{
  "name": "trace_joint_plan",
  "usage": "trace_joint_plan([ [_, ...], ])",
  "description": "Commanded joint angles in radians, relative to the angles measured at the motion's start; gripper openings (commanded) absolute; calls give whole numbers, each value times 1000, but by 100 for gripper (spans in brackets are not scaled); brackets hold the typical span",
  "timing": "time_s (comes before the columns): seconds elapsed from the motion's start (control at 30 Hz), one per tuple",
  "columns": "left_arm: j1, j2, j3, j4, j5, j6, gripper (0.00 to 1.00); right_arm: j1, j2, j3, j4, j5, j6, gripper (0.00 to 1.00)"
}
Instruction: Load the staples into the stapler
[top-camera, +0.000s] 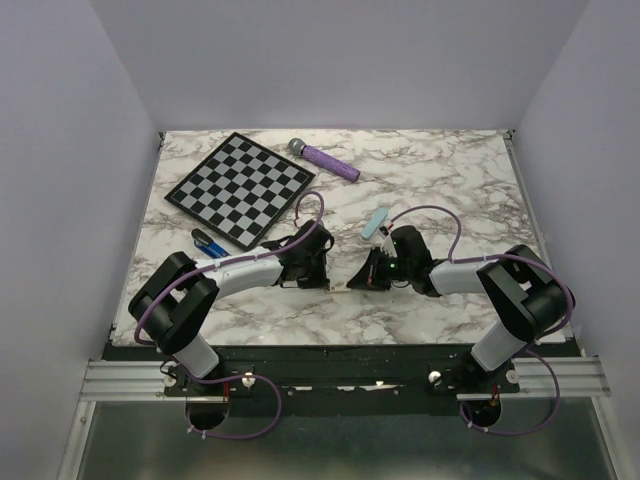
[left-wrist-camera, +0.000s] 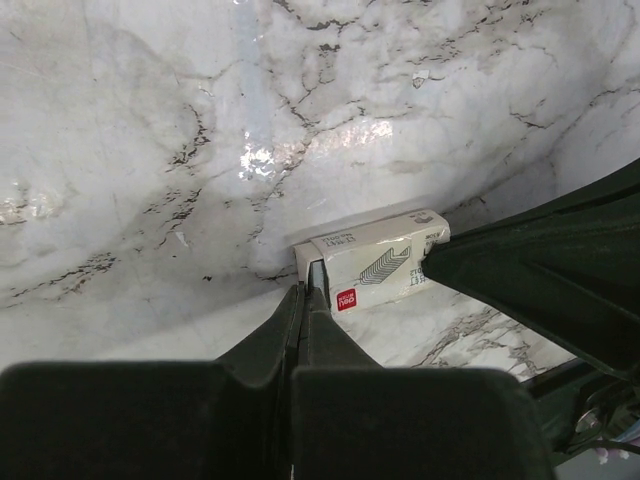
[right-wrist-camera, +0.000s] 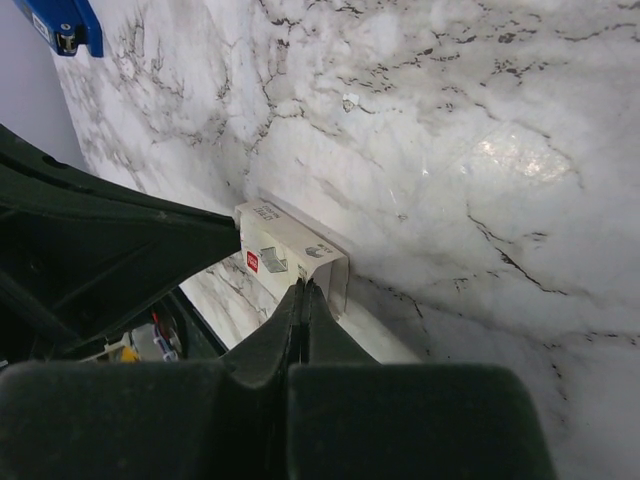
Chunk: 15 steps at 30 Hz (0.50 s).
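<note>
A small white staple box (left-wrist-camera: 375, 262) with a red label lies on the marble table, between my two grippers. My left gripper (left-wrist-camera: 305, 292) is shut, pinching the thin edge at one end of the box. My right gripper (right-wrist-camera: 312, 286) is shut on the open end flap of the same box (right-wrist-camera: 285, 250). In the top view the left gripper (top-camera: 328, 272) and the right gripper (top-camera: 362, 278) meet near the table's front middle, and the box is mostly visible between them. The dark blue stapler (top-camera: 208, 243) lies to the left, apart from both grippers. It also shows in the right wrist view (right-wrist-camera: 65, 22).
A black-and-white chessboard (top-camera: 240, 188) lies at the back left. A purple microphone (top-camera: 323, 160) lies to the right of it. A pale light-blue flat bar (top-camera: 377, 222) lies just behind the right gripper. White walls close in the table on three sides.
</note>
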Motion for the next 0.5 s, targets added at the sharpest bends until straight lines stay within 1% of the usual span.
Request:
trace_joint_plan([
  [0.0, -7, -28, 27, -29, -41, -1, 0, -13, -6, -22, 43, -29, -1, 1],
  [0.2, -7, -43, 47, -80, -105, 16, 0, -25, -18, -27, 34, -26, -18, 1],
  [0.47, -7, -61, 52, -80, -105, 20, 0, -31, -30, -25, 25, -32, -32, 1],
])
